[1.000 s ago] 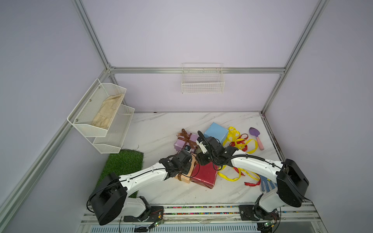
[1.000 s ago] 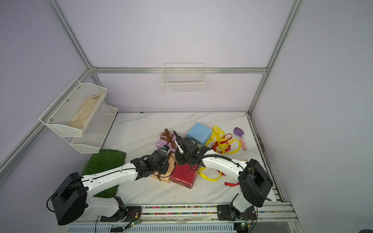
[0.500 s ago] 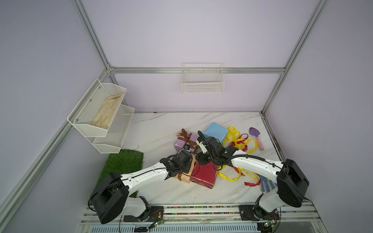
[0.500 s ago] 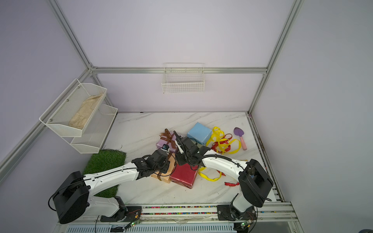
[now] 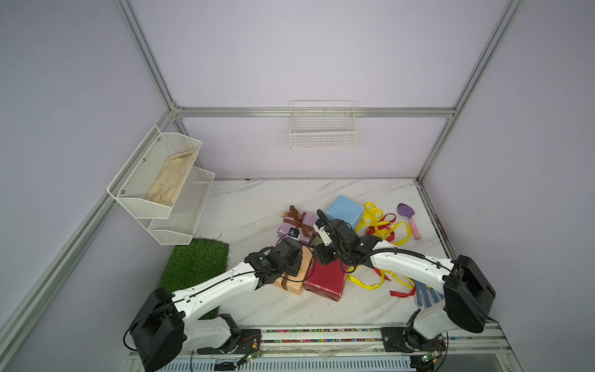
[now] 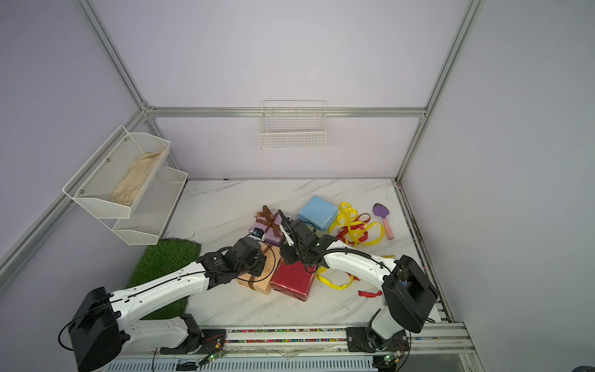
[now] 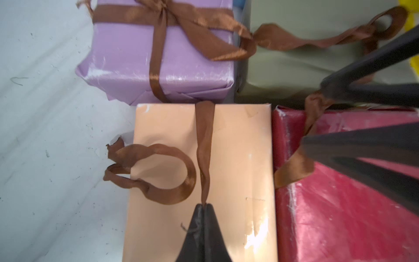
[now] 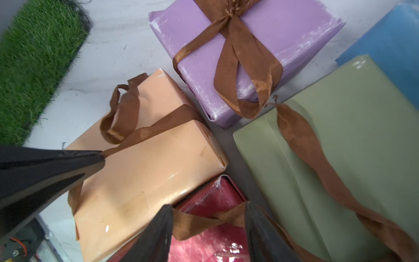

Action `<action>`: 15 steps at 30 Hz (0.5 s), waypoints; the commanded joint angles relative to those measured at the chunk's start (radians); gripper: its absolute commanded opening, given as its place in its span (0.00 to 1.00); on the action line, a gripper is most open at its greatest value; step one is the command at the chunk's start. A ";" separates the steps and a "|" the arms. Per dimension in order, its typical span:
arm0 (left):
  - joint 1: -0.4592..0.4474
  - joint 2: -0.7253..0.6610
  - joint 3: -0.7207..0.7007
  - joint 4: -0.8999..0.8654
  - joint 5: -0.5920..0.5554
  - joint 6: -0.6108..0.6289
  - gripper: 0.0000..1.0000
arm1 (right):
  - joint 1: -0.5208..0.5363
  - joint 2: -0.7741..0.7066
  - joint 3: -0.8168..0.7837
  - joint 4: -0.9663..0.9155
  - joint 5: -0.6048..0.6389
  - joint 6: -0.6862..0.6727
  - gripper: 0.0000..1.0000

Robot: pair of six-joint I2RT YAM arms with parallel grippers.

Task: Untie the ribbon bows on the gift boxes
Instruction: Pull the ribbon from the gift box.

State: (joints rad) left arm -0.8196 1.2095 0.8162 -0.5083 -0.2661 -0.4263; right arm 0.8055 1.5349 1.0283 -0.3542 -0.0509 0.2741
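Having closed, left end effector (image 7: 205, 206) pinches brown ribbon (image 7: 204, 136); right end effector (image 8: 208, 205) gapes.

1. On the lilac gift box (image 7: 127, 61): a brown ribbon bow (image 7: 167, 13).
2. Across the peach-orange gift box (image 7: 238, 158): a brown ribbon (image 7: 205, 147).
3. Also a dark red gift box (image 5: 325, 280), an olive green gift box (image 8: 351, 147) and a light blue gift box (image 5: 344, 211).
4. Loose: yellow ribbons (image 5: 372, 212), red ribbon (image 5: 401, 293).
5. The bench (image 5: 257, 199): white marble, grey veins.
6. A green grass mat (image 5: 193, 267).

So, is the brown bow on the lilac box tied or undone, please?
Tied: the brown bow sits knotted on the lilac box, loops intact.
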 commanded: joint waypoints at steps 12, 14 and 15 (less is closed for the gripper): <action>-0.002 -0.038 0.103 -0.013 0.004 0.018 0.00 | 0.094 0.073 -0.029 0.272 -0.174 0.098 0.26; -0.001 -0.042 0.105 -0.016 0.002 0.017 0.00 | 0.101 0.093 -0.033 0.300 -0.176 0.115 0.23; -0.001 -0.047 0.107 -0.020 -0.001 0.014 0.00 | 0.100 0.103 -0.035 0.312 -0.173 0.125 0.21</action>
State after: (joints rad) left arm -0.8196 1.1778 0.8536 -0.5335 -0.2653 -0.4236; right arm 0.9024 1.6138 0.9909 -0.1188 -0.2123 0.3607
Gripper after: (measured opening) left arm 0.047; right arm 0.222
